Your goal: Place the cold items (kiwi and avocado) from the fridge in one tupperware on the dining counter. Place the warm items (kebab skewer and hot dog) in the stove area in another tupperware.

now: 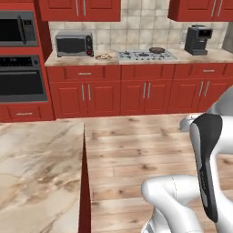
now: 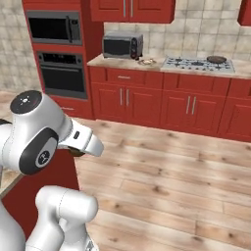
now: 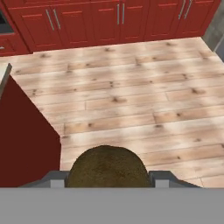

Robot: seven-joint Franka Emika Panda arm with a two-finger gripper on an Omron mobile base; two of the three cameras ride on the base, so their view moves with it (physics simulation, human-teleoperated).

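A brown fuzzy kiwi [image 3: 107,168] sits between my gripper's [image 3: 107,180] two grey fingertips [image 3: 54,179], which are shut on it. The hand hangs over the wooden floor, just right of the dining counter's dark red side [image 3: 22,144]. From the right base view, the white hand [image 2: 83,141] pokes out past the arm's big joint, with a brown sliver of the kiwi [image 2: 74,153] under it. The counter's marble top [image 1: 41,173] lies at the left. The stove [image 1: 145,55] is on the far counter. Avocado, tupperware and fridge are out of view.
On the far counter stand a toaster oven [image 1: 73,44], a small plate [image 1: 103,57], a pan [image 1: 157,49] on the stove and a coffee machine [image 1: 198,40]. A microwave and wall oven [image 1: 20,77] fill the left wall. Wooden floor [image 1: 136,145] stretches between.
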